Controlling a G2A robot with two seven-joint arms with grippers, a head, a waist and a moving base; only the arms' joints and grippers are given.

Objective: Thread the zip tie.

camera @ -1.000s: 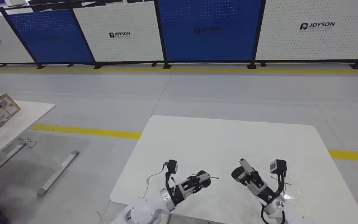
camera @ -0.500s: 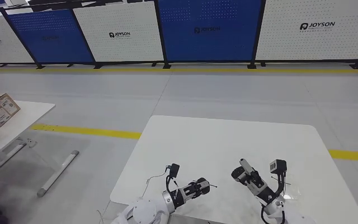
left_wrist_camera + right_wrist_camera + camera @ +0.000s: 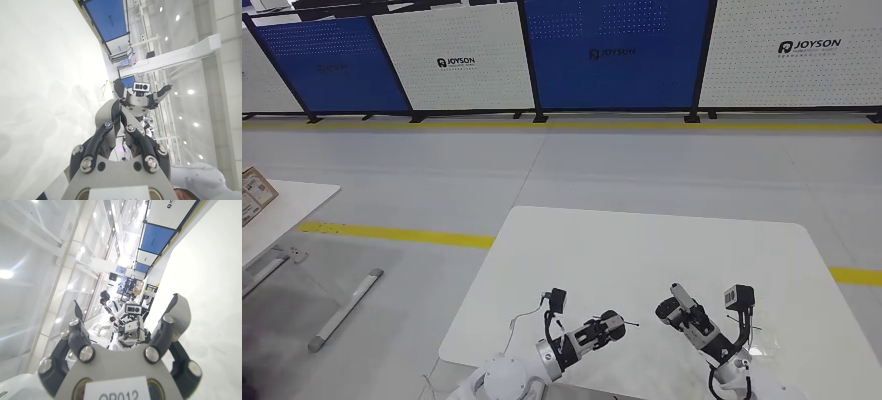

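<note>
Left gripper, fingers closed, is pinching the zip tie over the table; right gripper, spread wide, is hovering opposite. Good threading likely requires aligning the tie's free end squarely before closing.

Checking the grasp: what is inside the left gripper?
A thin strip, apparently the zip tie, sticks out past the shut left gripper; its clamped end is hidden.

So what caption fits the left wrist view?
Left gripper holds the zip tie, facing the open right gripper over the table.
</note>
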